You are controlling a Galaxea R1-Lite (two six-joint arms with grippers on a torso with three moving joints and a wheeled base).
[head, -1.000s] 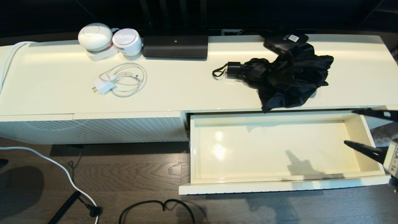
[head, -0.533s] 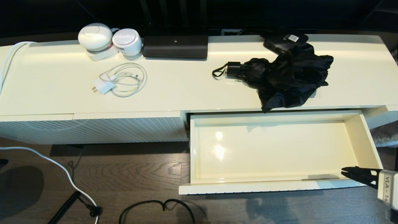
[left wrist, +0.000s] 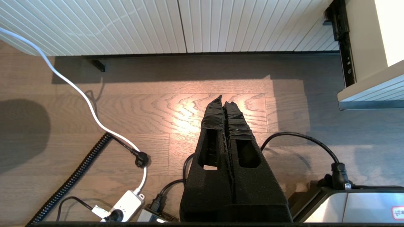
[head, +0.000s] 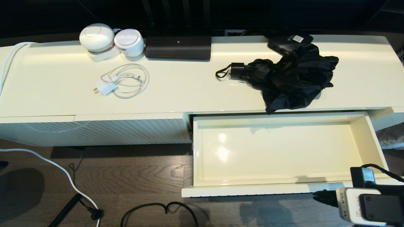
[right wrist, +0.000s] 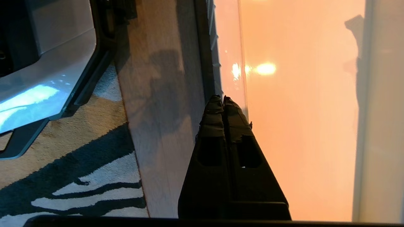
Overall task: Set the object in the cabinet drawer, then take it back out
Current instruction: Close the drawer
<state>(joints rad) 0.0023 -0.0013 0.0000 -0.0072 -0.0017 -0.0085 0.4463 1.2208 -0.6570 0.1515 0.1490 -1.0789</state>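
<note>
Our right gripper (head: 317, 194) has dropped below the cabinet drawer (head: 252, 189) front, fingers together, clearing it; umbrella (head: 290, 78) lies behind

the right gripper (head: 317, 194) is cut off by the head view's edge at 4 o'clock, with its dark tip and white housing showing. the small black box (head: 288, 42) at 1 o'clock lies partly hidden behind the umbrella (head: 292, 78). the drawer (head: 202, 151) front's handle is out of sight.
</note>
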